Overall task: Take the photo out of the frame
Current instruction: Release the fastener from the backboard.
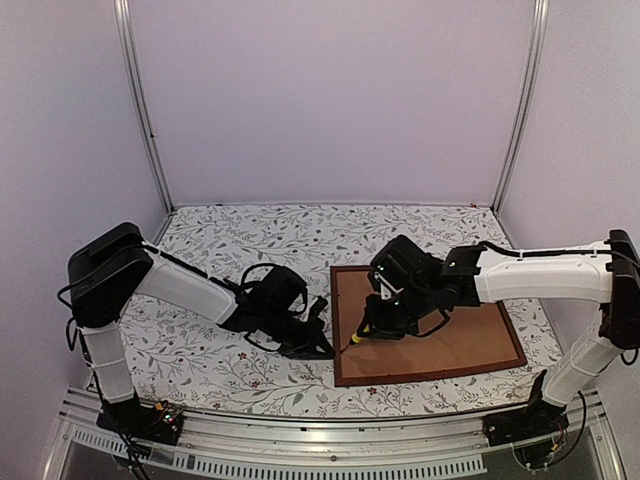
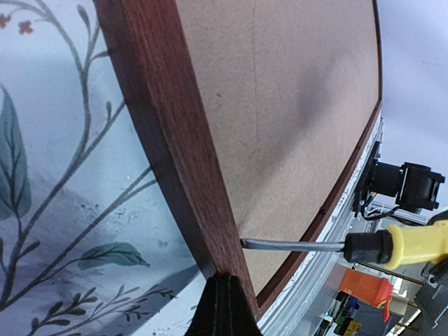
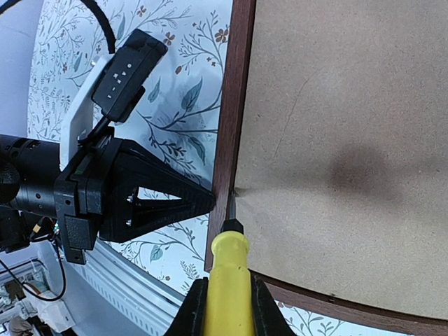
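The frame (image 1: 430, 373) of dark reddish-brown wood lies face down on the table, with its plain brown backing board (image 1: 470, 335) facing up. The photo is hidden under that board. My right gripper (image 3: 227, 283) is shut on a yellow-handled screwdriver (image 3: 229, 259). The screwdriver's metal tip (image 2: 280, 245) sits at the seam between the frame's left rail (image 3: 234, 91) and the backing board (image 3: 336, 140). My left gripper (image 2: 225, 280) is shut with nothing in it. Its tips press against the outer edge of that same rail (image 2: 175, 133), across from the screwdriver.
A floral tablecloth (image 1: 250, 235) covers the table. A metal rail (image 1: 300, 445) runs along the near edge, just below the frame's near corner. Two upright metal posts (image 1: 145, 110) stand at the back corners, between lilac walls.
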Available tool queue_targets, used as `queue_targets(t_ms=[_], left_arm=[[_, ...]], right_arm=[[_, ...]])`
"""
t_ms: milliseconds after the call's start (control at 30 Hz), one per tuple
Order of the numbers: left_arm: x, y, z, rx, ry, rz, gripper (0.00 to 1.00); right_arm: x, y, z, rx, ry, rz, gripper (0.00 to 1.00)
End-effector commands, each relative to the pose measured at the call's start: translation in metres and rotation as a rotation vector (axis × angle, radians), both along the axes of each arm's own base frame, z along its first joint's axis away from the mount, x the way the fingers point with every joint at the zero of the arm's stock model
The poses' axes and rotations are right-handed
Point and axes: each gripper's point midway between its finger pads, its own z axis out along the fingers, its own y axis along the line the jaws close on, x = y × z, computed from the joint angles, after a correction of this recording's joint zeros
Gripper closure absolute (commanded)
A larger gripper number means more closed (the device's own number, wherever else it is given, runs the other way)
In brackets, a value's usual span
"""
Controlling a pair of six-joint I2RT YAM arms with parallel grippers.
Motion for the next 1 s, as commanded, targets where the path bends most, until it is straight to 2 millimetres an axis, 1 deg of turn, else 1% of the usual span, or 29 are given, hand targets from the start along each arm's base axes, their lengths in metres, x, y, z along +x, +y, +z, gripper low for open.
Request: queue_targets(t_ms=[0,267,400,433,533,567,633,667,833,967], left_arm=[[-0.014,-0.016,-0.02,-0.003,-0.019,-0.056,1.0],[-0.015,-0.014,-0.023,-0.011,-0.021,-0.049,1.0],[-0.017,-0.013,-0.023,-0.017,-0.022,-0.052,1.0],[-0.017,-0.012,-0.024,-0.016,-0.022,-0.053,1.0],[-0.018,-0.011,-0.023,-0.023,-0.025,-0.056,1.0],[-0.019,-0.011,-0.023,-0.024,-0.024,-0.057,1.0],[-0.018,-0.01,-0.023,-0.027,-0.027,-0.057,1.0],[-0.019,-0.01,-0.023,-0.028,-0.027,-0.06,1.0],[-0.019,-0.007,-0.023,-0.034,-0.027,-0.063,1.0],[-0.02,-0.003,-0.024,-0.039,-0.024,-0.06,1.0]], right_arm=[[-0.044,0.051,-0.017,0.032,0.077,0.145,1.0],[-0.056,0.073,-0.022,-0.068,0.081,0.171,1.0],[-0.06,0.088,-0.02,-0.12,0.066,0.189,1.0],[-0.061,0.092,-0.024,-0.139,0.068,0.194,1.0],[-0.066,0.102,-0.026,-0.157,0.071,0.21,1.0],[-0.068,0.104,-0.031,-0.173,0.076,0.214,1.0],[-0.069,0.11,-0.032,-0.19,0.074,0.219,1.0],[-0.071,0.112,-0.036,-0.205,0.076,0.223,1.0],[-0.076,0.121,-0.042,-0.242,0.077,0.236,1.0],[-0.079,0.129,-0.043,-0.256,0.076,0.245,1.0]])
